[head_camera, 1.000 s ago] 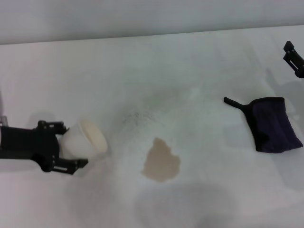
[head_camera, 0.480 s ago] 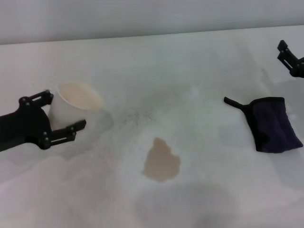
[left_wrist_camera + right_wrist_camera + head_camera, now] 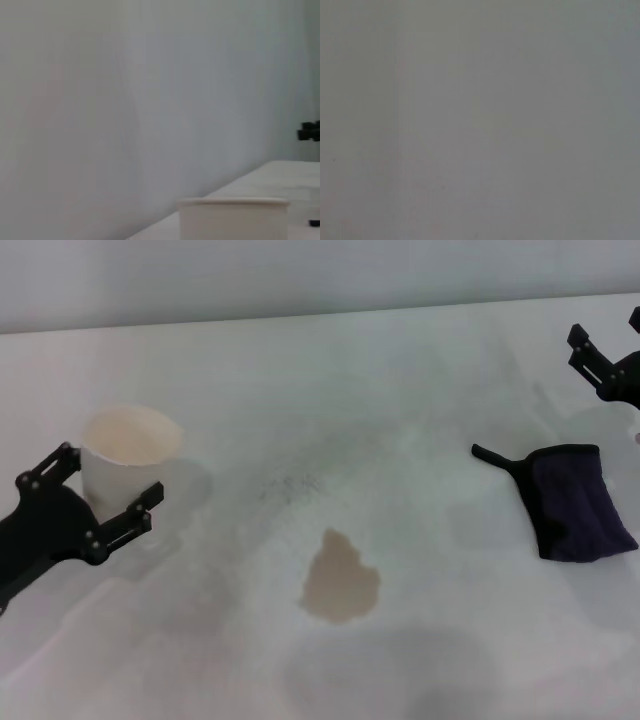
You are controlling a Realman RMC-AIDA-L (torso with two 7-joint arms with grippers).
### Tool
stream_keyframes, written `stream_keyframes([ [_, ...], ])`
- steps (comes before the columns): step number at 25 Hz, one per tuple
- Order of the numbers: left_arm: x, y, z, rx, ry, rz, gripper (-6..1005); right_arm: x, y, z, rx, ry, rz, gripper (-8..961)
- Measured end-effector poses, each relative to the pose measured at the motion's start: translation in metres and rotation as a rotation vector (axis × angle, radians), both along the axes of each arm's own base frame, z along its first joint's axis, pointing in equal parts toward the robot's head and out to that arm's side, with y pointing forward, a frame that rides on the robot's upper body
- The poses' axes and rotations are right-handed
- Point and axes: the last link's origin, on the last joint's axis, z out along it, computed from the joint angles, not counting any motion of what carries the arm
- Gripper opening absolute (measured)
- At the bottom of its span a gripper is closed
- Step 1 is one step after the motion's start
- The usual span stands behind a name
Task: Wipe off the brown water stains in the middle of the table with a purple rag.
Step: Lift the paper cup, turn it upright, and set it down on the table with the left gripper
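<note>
The brown water stain (image 3: pixel 340 580) lies in the middle of the white table (image 3: pixel 400 400). The purple rag (image 3: pixel 575 502) lies flat at the right, its loop tail toward the stain. My right gripper (image 3: pixel 605 328) hovers beyond the rag at the far right edge, open and empty. My left gripper (image 3: pixel 100 490) is at the left, its fingers either side of an upright white paper cup (image 3: pixel 125 455). The cup's rim also shows in the left wrist view (image 3: pixel 232 215). The right wrist view shows only blank grey.
Faint grey speckled smudges (image 3: pixel 290 485) lie above the stain. The table's far edge meets a pale wall (image 3: pixel 300 280). The right gripper shows far off in the left wrist view (image 3: pixel 310 131).
The left gripper raised the cup from lying on its side to upright and moved it left and back. The right gripper shifted slightly left. Rag and stain have not moved.
</note>
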Motion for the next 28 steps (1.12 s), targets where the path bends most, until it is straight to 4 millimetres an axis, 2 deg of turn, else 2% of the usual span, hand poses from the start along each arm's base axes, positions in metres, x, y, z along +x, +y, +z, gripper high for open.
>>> stream_keyframes([
  [8,-0.014,-0.014,-0.015,0.018,-0.042,0.119,795,0.002,-0.001,0.002,0.002,-0.008,0.0,857],
  [14,-0.027,-0.023,-0.029,-0.009,0.0,0.195,795,0.002,-0.002,0.001,-0.004,-0.014,0.002,857],
  [28,-0.035,-0.049,-0.048,0.017,0.115,0.154,803,0.004,-0.001,0.005,0.005,-0.025,-0.006,857],
])
